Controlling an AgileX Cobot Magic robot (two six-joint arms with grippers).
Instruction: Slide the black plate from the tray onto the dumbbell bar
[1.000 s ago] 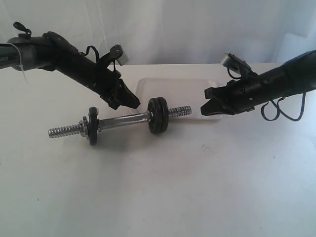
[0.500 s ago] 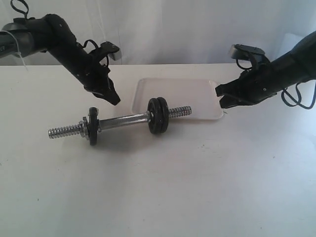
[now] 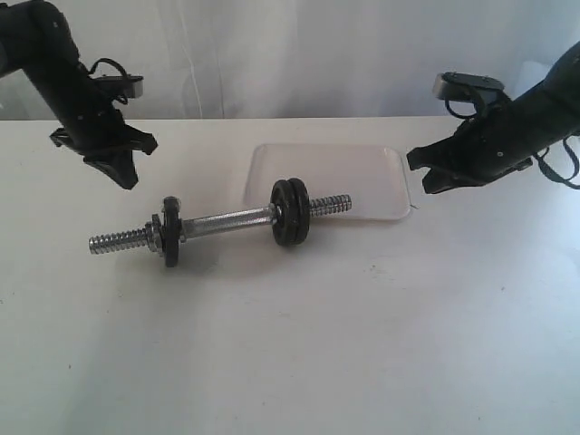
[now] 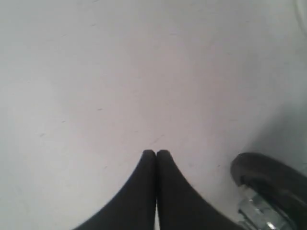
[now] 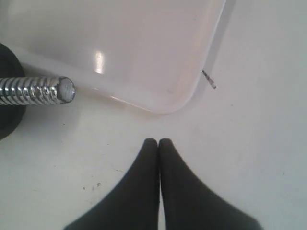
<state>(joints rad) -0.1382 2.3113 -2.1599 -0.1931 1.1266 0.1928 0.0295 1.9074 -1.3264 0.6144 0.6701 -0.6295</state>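
The chrome dumbbell bar [image 3: 227,220] lies on the white table in front of the white tray [image 3: 362,177]. Two black plates [image 3: 290,211] sit side by side on its right part, and a third black plate [image 3: 170,232] sits near its left end. No disc lies in the tray. My left gripper [image 3: 127,181] hangs shut and empty, up and left of the bar's left plate [image 4: 268,184]. My right gripper [image 3: 422,186] is shut and empty just off the tray's right corner [image 5: 177,96], with the bar's threaded tip [image 5: 43,90] to one side.
The white table [image 3: 299,344] stretches wide in front of the bar. A white curtain hangs behind the table. A small dark mark [image 5: 209,79] lies on the table beside the tray's corner.
Both arms have drawn back from the bar: the left gripper swung far out to the left, the right gripper pulled away to the right past the tray. Bar and plates stayed put.
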